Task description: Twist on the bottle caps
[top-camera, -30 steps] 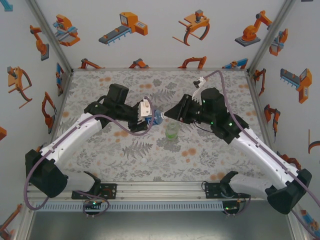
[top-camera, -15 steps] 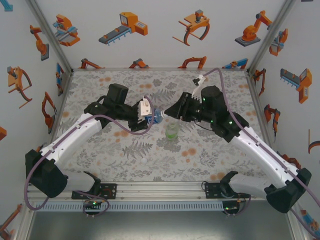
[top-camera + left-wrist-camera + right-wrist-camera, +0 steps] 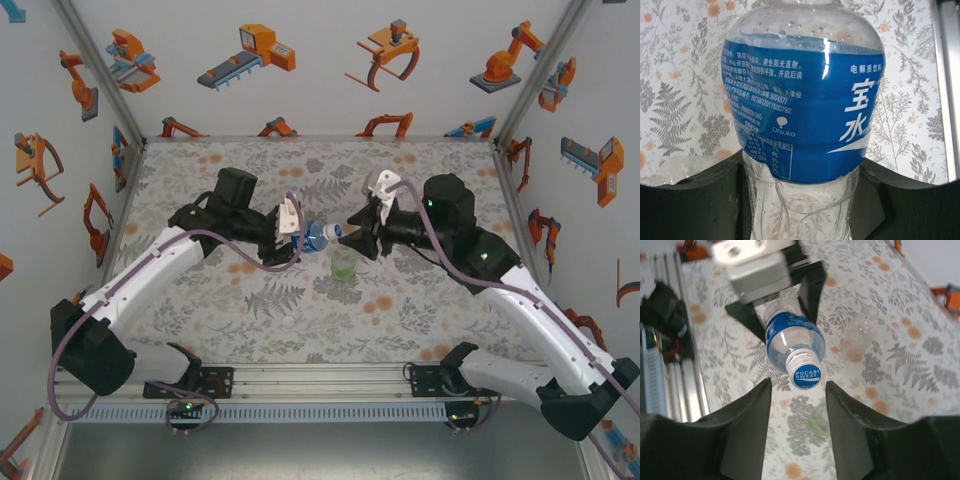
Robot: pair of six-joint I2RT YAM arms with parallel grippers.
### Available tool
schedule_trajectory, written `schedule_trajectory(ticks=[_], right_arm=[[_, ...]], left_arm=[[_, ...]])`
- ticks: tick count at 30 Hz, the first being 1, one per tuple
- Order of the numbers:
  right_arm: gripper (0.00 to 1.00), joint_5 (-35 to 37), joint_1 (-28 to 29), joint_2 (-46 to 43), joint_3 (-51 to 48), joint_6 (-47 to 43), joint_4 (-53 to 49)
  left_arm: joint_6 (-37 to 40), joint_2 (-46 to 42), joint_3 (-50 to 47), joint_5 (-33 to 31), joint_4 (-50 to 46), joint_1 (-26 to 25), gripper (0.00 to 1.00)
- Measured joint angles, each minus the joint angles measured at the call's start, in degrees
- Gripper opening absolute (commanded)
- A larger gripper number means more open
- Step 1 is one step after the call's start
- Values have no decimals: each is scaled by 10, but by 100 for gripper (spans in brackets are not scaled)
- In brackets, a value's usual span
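Blue-label bottle [image 3: 792, 342]: clear glossy plastic; its label [image 3: 805, 125] glossy blue film. Cap [image 3: 805, 374]: smooth white plastic. Right gripper [image 3: 799, 384] fingers [image 3: 747, 435]: matt black. Table covering [image 3: 250, 320]: matt, fern-printed.

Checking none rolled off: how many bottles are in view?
3: blue-label bottle held in the air, green bottle on the table nearby, clear bottle on the table too.

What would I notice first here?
The bottle with the blue label, held sideways above the middle of the table by the left tool. Its white cap points at the right tool, open just short of it. A green bottle sits on the table below.
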Motion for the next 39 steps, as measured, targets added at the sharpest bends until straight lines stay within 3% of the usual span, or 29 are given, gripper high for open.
schedule_trajectory(ticks=[8,24,29,31,35,39], right_arm=[[55,-96,0,30,35,-150,-32],[38,-133,2,39,35,-187,-32],[15,-132,4,39,34,-180,-32],[1,-126,4,39,31,-156,-25],[0,-71,4,37,7,-23,24],[0,33,5,43,-17,205,70]], left_arm=[[24,-14,0,62,-8,0,0],[36,-14,0,83,-24,0,0],[36,-14,0,84,-27,0,0],[37,-14,0,84,-30,0,0],[33,-14,0,65,-32,9,0],[13,-14,-2,19,-15,19,0]])
